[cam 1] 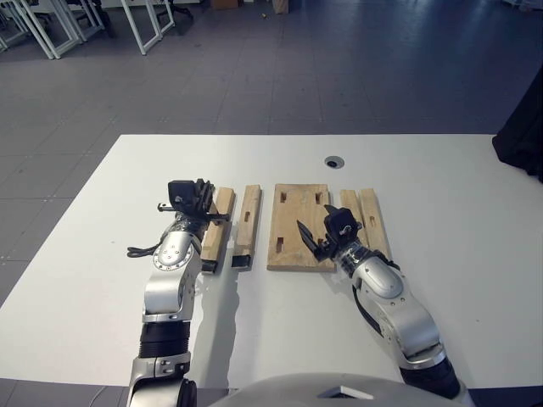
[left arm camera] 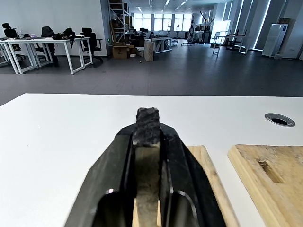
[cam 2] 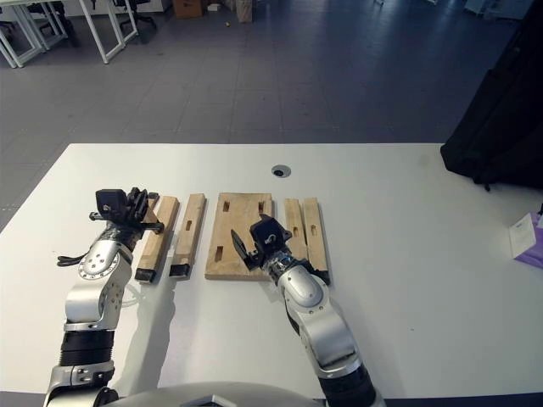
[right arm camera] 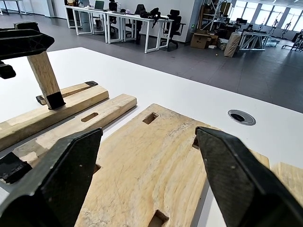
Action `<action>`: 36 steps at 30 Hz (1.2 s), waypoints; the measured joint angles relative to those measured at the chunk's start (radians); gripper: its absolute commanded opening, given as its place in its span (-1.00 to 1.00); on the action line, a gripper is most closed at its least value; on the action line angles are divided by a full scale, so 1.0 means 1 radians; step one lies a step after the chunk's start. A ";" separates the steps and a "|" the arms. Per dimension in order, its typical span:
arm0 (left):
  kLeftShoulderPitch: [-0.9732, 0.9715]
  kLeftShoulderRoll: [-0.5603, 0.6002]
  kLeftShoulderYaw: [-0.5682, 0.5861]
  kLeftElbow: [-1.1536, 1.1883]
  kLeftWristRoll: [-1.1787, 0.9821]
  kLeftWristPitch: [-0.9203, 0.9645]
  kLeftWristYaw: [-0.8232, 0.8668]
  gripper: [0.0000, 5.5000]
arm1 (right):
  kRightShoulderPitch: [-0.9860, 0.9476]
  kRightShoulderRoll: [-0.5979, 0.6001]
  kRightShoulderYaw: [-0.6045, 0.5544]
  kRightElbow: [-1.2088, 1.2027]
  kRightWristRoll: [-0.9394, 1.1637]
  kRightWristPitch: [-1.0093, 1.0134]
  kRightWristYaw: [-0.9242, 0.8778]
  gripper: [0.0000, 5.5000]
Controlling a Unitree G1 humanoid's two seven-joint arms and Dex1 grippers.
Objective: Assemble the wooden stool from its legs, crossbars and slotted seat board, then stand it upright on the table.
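Left tool (cam 1: pixel 193 201) clenched on a wooden piece (right arm camera: pixel 45 75); right tool (cam 1: pixel 322 233) released above seat board (cam 1: pixel 293 212).

Round cable grommet (cam 1: pixel 334 161) at 12 o'clock. Grey tiled floor (cam 1: pixel 339 68) beyond it. White-framed desks (cam 1: pixel 51 25) at 11 o'clock. Black fabric object (cam 2: pixel 496 127) at 2 o'clock; small purple-white box (cam 2: pixel 528 237) at 3 o'clock

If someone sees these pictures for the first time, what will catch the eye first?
First the slotted seat board, lying flat in the middle of the white table, with the open right gripper hovering over its near edge. Next the left gripper, shut on a short wooden piece that it holds upright over the wooden bars lying left of the board.
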 measured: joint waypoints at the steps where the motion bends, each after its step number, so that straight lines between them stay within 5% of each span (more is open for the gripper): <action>1: 0.000 -0.005 -0.004 -0.010 -0.002 0.033 0.001 -0.66 | -0.001 0.000 0.000 0.000 0.000 0.000 0.000 0.31; 18: -0.026 -0.031 0.019 -0.114 -0.001 0.281 0.006 0.35 | -0.004 0.001 -0.006 0.001 0.000 0.000 -0.002 0.31; 24: -0.313 0.089 0.102 -0.154 -0.046 0.443 -0.018 0.35 | 0.006 0.005 -0.005 0.001 0.000 0.001 -0.015 0.31; 30: -0.729 0.165 0.177 0.050 -0.164 0.524 -0.094 0.35 | 0.011 0.012 -0.004 0.003 0.000 0.001 -0.026 0.31; 33: -0.716 0.163 0.175 0.097 -0.179 0.528 -0.113 0.35 | 0.009 0.012 -0.003 0.009 0.000 0.001 -0.023 0.31; 36: -0.473 0.134 0.137 0.188 -0.150 0.520 -0.125 0.35 | 0.005 0.014 -0.006 0.014 0.000 0.001 -0.022 0.31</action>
